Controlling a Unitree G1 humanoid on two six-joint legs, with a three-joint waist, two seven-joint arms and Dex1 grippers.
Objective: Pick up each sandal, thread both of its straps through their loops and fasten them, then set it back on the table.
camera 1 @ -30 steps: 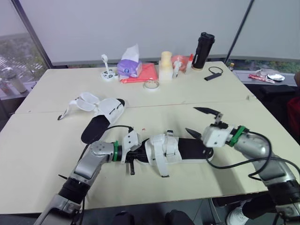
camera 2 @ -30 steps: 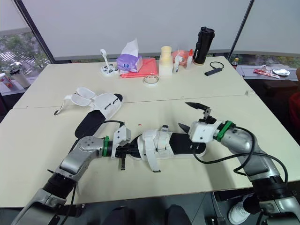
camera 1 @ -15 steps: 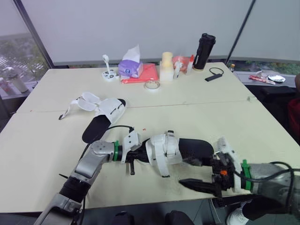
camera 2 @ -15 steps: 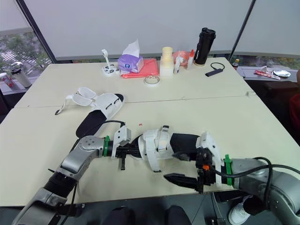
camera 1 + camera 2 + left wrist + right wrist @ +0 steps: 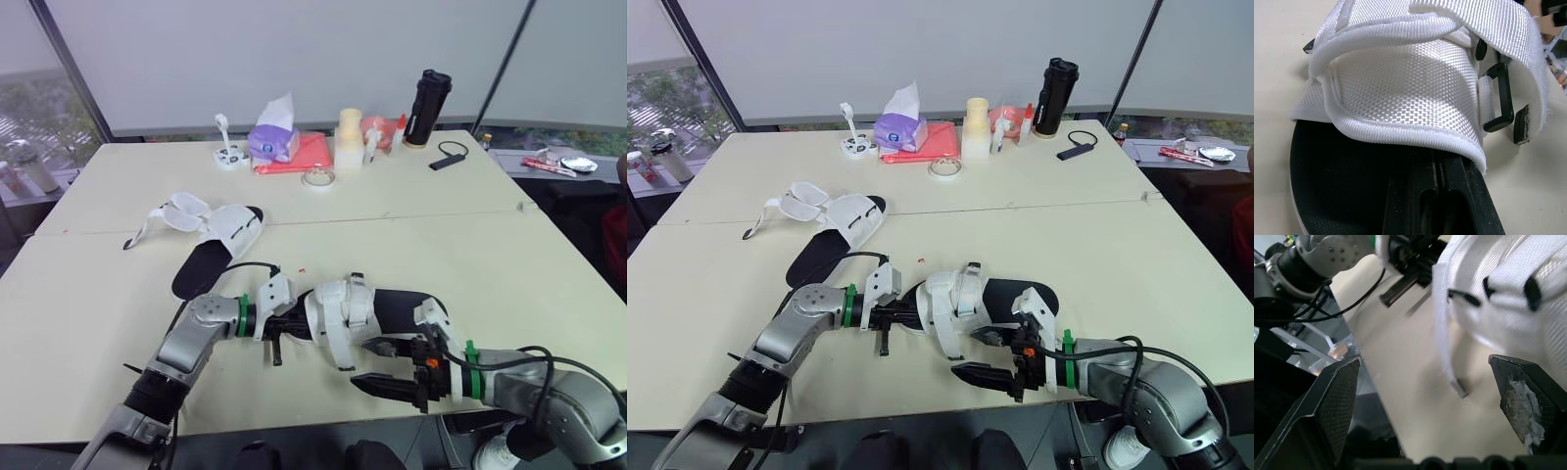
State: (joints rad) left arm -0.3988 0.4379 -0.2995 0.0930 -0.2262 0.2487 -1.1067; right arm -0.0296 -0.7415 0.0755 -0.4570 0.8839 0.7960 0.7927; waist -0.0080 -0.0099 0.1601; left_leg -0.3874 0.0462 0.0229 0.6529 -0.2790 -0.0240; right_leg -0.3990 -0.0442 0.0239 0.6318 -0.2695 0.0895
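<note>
The near sandal (image 5: 345, 305) lies flat on the worktop (image 5: 509, 255) between the two tools. Its black sole shows at either end and its white straps (image 5: 1400, 73) are bunched over the middle. The left tool (image 5: 284, 325) is set into one end of it. In that arm's wrist view the two black fingers (image 5: 1420, 196) lie pressed side by side on the dark insole with next to no gap. Their tips reach under the edge of the broad woven band, and nothing can be seen pinched between them. To one side of that band a black plastic loop (image 5: 1497, 98) stands off the strap. The right tool (image 5: 374, 364) sits low over the worktop at the sandal's side nearest the robot, spread wide and holding nothing. One of its fingertips is close beside the sandal's edge and the other is out over bare worktop. In its wrist view a loose strap end (image 5: 1444, 333) trails down from the sandal into the open space between the two fingers (image 5: 1327, 406), touching neither, and the left tool's wrist lies ahead beyond it. The second sandal (image 5: 217, 235) lies well beyond the left tool and off to its outer side, its straps splayed open. Far ahead of both tools, near the worktop's back edge, stand a tissue box (image 5: 271, 142), a roll of tape (image 5: 315, 176) and a black flask (image 5: 425, 106).
</note>
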